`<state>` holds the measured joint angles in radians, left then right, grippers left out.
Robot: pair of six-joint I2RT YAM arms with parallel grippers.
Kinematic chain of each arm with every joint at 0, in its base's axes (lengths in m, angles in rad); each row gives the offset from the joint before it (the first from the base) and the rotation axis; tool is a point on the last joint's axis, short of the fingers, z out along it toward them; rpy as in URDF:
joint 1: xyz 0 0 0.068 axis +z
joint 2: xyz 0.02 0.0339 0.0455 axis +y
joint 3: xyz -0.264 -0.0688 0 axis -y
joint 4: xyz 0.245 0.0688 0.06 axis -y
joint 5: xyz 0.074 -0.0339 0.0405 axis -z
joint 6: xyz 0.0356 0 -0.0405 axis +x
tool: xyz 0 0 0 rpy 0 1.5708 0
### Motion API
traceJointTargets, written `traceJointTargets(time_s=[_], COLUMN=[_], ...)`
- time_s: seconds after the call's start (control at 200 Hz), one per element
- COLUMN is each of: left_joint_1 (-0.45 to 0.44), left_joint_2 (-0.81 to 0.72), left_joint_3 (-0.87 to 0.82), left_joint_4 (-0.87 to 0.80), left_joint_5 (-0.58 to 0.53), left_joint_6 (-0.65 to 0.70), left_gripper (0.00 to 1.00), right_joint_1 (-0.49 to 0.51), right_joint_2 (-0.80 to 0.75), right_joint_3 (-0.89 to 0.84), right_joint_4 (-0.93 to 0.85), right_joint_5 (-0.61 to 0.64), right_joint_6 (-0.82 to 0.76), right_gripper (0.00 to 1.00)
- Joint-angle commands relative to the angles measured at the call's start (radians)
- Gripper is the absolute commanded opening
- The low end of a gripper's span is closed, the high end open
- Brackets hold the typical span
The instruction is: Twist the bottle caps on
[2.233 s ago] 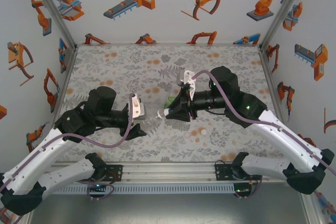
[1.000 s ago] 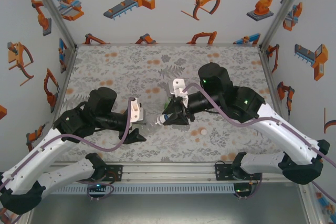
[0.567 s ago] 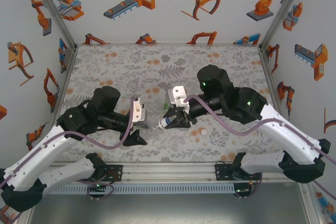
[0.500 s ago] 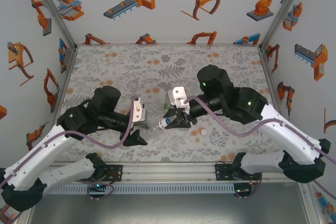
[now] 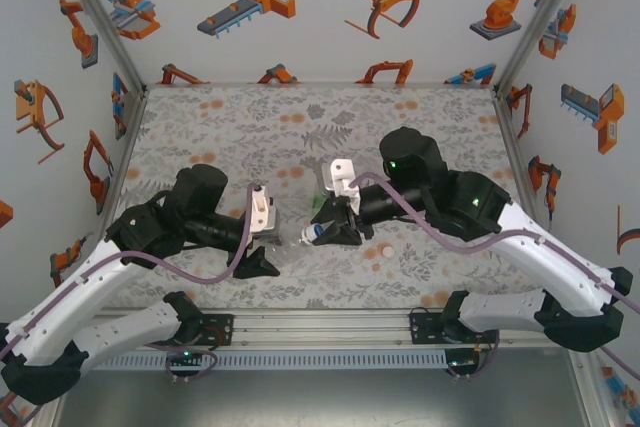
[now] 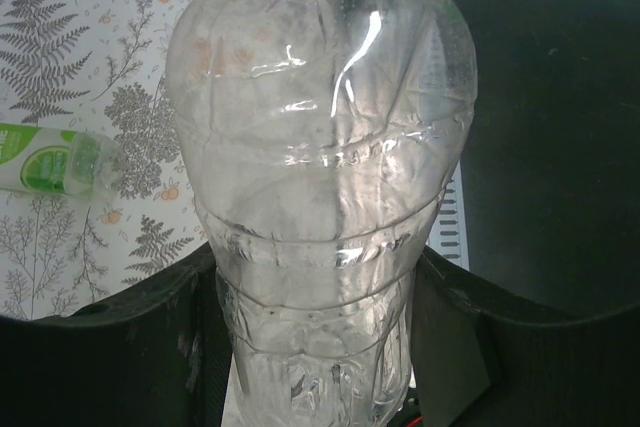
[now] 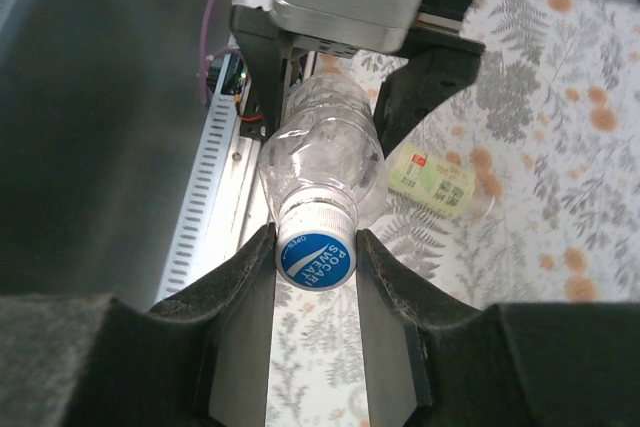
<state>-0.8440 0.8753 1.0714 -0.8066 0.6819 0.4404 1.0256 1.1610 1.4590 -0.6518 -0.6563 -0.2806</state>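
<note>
In the overhead view the enclosure is lit brightly and evenly from above, and only soft, short shadows are cast on the floral table (image 5: pixel 230 127) beneath the arms. In the left wrist view, white streaks of glare are seen curving across the clear bottle (image 6: pixel 320 177), while the green-labelled bottle (image 6: pixel 45 159) behind it is slightly softened. In the right wrist view the blue-and-white cap (image 7: pixel 315 257) is rendered sharply. The dark fingers (image 7: pixel 240 307) in the foreground are underexposed and blurred, and the left side is left dim.

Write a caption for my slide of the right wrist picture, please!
The right arm's fingers pinch a blue-topped cap on the clear bottle held by the left arm's fingers.
</note>
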Motion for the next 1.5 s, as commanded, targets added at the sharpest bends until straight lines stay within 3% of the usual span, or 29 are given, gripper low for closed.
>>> traceJointTargets(time_s=[0.0, 0.245, 0.386, 0.516, 0.656, 0.786, 0.911, 1.072, 1.177, 1.367, 1.492], left_joint_1=[0.003, 0.003, 0.003, 0.003, 0.003, 0.003, 0.003, 0.003, 0.003, 0.004, 0.003], left_joint_2=[-0.003, -0.004, -0.006, -0.002, 0.011, 0.01, 0.003, 0.006, -0.004, 0.005, 0.014], left_joint_3=[0.012, 0.012, 0.007, 0.005, 0.007, 0.012, 0.007, 0.024, 0.016, 0.019, 0.03], left_joint_4=[0.148, 0.166, 0.189, 0.198, 0.199, 0.2, 0.195, 0.116, 0.106, 0.118, 0.126], left_joint_5=[-0.015, -0.043, -0.061, -0.064, -0.056, -0.06, -0.07, -0.078, -0.075, -0.056, -0.053], left_joint_6=[-0.018, 0.006, 0.012, 0.018, 0.031, 0.045, 0.054, 0.081, 0.082, 0.071, 0.068], left_gripper=[0.0, 0.0, 0.0, 0.0, 0.0, 0.0, 0.0, 0.0, 0.0, 0.0, 0.0], right_joint_1=[0.022, 0.022, 0.017, 0.001, -0.026, -0.028, -0.035, -0.038, -0.045, -0.047, -0.047], right_joint_2=[0.015, 0.046, 0.044, 0.038, 0.031, 0.015, 0.011, 0.0, -0.003, -0.003, -0.007], right_joint_3=[-0.043, -0.033, -0.081, -0.183, -0.258, -0.273, -0.237, -0.091, -0.012, 0.088, 0.125], right_joint_4=[0.016, -0.061, -0.064, 0.051, 0.112, 0.116, 0.096, -0.027, -0.058, -0.064, -0.057], right_joint_5=[0.057, 0.323, 0.434, 0.347, 0.272, 0.288, 0.307, 0.427, 0.448, 0.452, 0.437], right_joint_6=[0.247, 0.779, 1.219, 1.591, 1.783, 1.804, 1.762, 1.524, 1.385, 1.151, 0.927], right_gripper=[0.0, 0.0, 0.0, 0.02, 0.09, 0.16, 0.31, 0.59, 0.7, 0.72, 0.68])
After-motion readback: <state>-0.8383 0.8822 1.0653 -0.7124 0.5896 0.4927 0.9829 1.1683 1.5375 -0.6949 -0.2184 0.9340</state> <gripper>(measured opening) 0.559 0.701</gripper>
